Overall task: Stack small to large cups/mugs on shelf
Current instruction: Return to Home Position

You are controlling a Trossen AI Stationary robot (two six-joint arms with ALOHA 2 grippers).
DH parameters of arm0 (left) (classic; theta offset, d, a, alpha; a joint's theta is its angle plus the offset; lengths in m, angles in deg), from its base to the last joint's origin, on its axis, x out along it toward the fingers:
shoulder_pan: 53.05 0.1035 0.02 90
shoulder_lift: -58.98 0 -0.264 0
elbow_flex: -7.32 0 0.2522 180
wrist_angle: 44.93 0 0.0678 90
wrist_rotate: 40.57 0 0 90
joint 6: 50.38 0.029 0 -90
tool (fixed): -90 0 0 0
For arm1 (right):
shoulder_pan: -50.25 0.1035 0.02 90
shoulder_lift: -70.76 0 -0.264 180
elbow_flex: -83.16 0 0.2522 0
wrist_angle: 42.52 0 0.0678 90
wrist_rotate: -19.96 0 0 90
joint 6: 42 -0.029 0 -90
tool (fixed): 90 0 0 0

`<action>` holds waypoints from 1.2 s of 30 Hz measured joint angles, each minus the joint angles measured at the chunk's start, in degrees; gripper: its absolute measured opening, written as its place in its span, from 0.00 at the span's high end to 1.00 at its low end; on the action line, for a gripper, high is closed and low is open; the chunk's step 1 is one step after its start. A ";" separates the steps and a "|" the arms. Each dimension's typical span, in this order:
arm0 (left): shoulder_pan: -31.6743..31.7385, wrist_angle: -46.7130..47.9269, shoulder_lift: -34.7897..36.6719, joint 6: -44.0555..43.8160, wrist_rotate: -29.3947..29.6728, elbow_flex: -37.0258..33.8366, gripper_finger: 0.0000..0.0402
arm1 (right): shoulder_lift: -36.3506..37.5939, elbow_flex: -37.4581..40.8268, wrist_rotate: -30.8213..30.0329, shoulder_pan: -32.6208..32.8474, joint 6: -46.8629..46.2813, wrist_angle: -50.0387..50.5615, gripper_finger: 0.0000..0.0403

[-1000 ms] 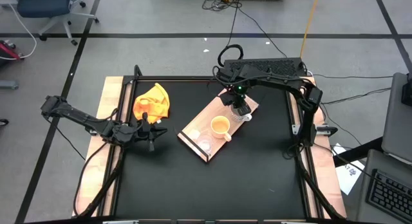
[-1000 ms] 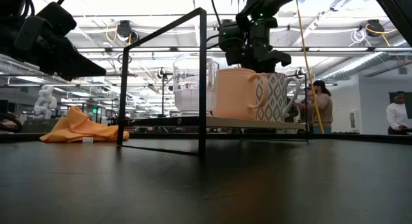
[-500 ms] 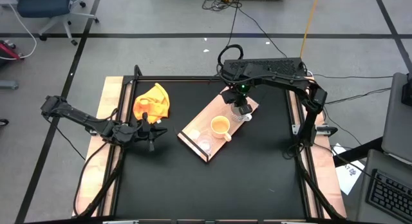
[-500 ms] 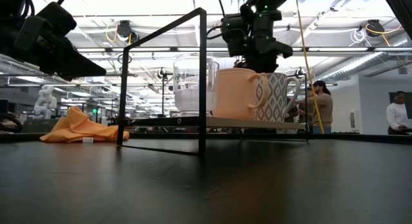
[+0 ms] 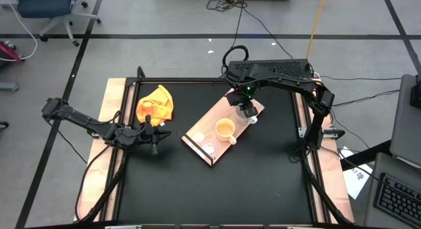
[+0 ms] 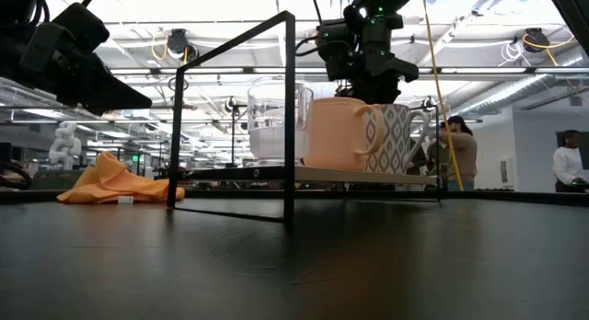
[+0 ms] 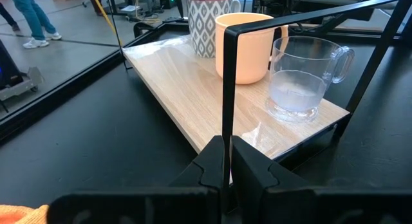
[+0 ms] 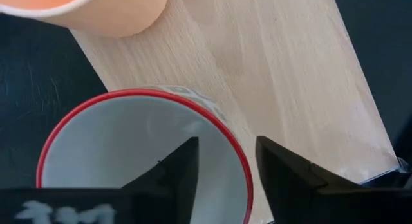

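High view: shelf (image 5: 202,126) lies diagonally mid-table on the black table (image 5: 197,189). Three vessels stand in a row along it. The glass cup (image 5: 209,149) is at the dark-strip end and the orange mug (image 5: 225,129) is in the middle. The white mug (image 5: 250,119) is toward the other end, mostly hidden under the right gripper (image 5: 247,112). Cloth (image 5: 155,104) lies on the table off the shelf, toward the left rear. Left gripper (image 5: 156,137) sits near the table's left edge, well apart from the shelf.

Low view: glass cup (image 6: 274,122), orange mug (image 6: 339,133) and white mug (image 6: 398,138) stand upright side by side on the shelf (image 6: 313,174), which is raised on a thin black frame (image 6: 288,108). The two mugs overlap here, so I cannot tell if they touch. Right gripper (image 6: 370,81) hangs directly over the white mug, just above its rim; contact unclear. Cloth (image 6: 115,184) lies behind on the left. People (image 6: 457,150) stand in the room beyond.

Right wrist view: right gripper (image 8: 225,163) has its fingers (image 8: 283,169) spread wide and grips nothing. The white mug (image 8: 129,147) is right below, red rim, empty inside. One finger is over the mouth and the other is outside the rim. Orange mug (image 8: 109,11) is beside it on the shelf (image 8: 290,76).

Left wrist view: left gripper (image 7: 227,147) has its fingers (image 7: 248,166) closed to a thin slit and holds nothing. Ahead on the shelf (image 7: 180,89), the glass cup (image 7: 302,76) is nearest, then the orange mug (image 7: 248,47), then the white mug (image 7: 206,24) with a grey diamond pattern.
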 joint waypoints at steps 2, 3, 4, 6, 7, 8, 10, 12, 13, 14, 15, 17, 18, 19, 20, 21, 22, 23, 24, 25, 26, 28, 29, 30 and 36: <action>0.00 0.01 0.00 0.03 0.00 0.00 0.92 | 0.00 0.00 -0.03 0.00 -0.53 -0.57 0.60; 0.00 0.01 0.00 0.13 0.00 0.00 0.92 | 0.00 0.00 -0.04 0.00 -0.61 -0.81 0.58; 0.00 0.01 0.00 0.11 0.00 0.00 0.92 | 0.00 0.00 -0.05 0.00 -0.70 -0.88 0.56; 0.00 0.01 0.01 0.13 0.00 0.00 0.92 | 0.00 0.00 -0.05 0.00 -1.26 -1.07 0.52; 0.00 0.00 0.00 0.13 0.00 0.00 0.92 | 0.00 0.00 -0.05 0.00 -1.53 -1.25 0.50; 0.00 0.00 0.00 0.12 0.00 0.00 0.92 | 0.00 0.00 -0.05 0.00 -1.83 -1.25 0.48; 0.00 0.01 0.00 0.11 0.00 0.00 0.92 | 0.00 0.00 -0.07 0.10 -2.14 -1.37 0.45; 0.00 0.01 0.00 0.11 0.00 0.00 0.92 | 0.00 0.00 -0.07 0.13 -2.14 -1.43 0.42; 0.00 0.01 0.01 0.11 0.00 0.00 0.92 | 0.00 0.00 -0.07 0.13 -2.15 -1.41 0.41; 0.00 0.01 0.00 0.11 0.00 0.00 0.92 | 0.00 0.00 -0.07 0.13 -2.15 -1.44 0.39; 0.00 -0.01 0.02 0.11 0.00 0.00 0.92 | 0.00 0.00 -0.07 0.13 -2.15 -1.41 0.38; 0.00 0.01 0.00 0.09 0.00 0.00 0.92 | 0.01 0.00 -0.07 0.13 -2.15 -1.52 0.36; 0.00 0.00 0.00 0.09 0.00 0.00 0.92 | 0.00 0.00 -0.07 0.13 -2.17 -1.75 0.35; 0.00 0.01 0.00 0.06 0.00 0.00 0.92 | 0.00 0.00 -0.07 0.13 -2.17 -2.04 0.35; 0.00 0.01 0.00 0.00 0.00 0.00 0.92 | 0.00 0.00 -0.07 0.13 -2.17 -2.28 0.34; 0.00 0.01 0.00 -0.09 0.00 0.00 0.92 | 0.00 0.00 -0.07 0.18 -2.20 -2.44 0.34; 0.00 0.01 0.00 -0.11 0.02 0.00 0.92 | 0.00 0.00 -0.07 0.25 -2.26 -2.59 0.33; 0.00 0.01 0.00 -0.11 0.00 0.00 0.92 | 0.00 0.00 -0.07 0.35 -2.28 -2.61 0.33; 0.00 0.01 0.02 -0.11 0.01 0.00 0.92 | 0.00 0.00 -0.07 0.58 -2.26 -2.48 0.33; 0.00 0.01 0.01 -0.11 0.00 0.00 0.92 | 0.00 0.00 -0.09 0.77 -2.26 -2.35 0.33; 0.00 0.01 0.01 -0.11 0.00 0.01 0.92 | 0.16 0.00 -0.07 1.03 -2.26 -2.07 0.33; 0.00 0.01 0.00 -0.11 0.00 0.00 0.92 | 0.74 0.00 -0.10 1.52 -2.23 -1.36 0.33; 0.00 0.01 0.00 -0.11 0.00 0.00 0.92 | 1.24 0.00 -0.10 1.68 -2.20 -1.06 0.33; 0.00 0.01 0.01 -0.04 0.00 0.00 0.92 | 1.82 0.00 -0.10 1.79 -2.20 -0.77 0.33; 0.00 -0.05 0.01 0.17 0.04 0.00 0.92 | 6.08 0.00 -0.20 2.52 -2.42 -0.76 0.33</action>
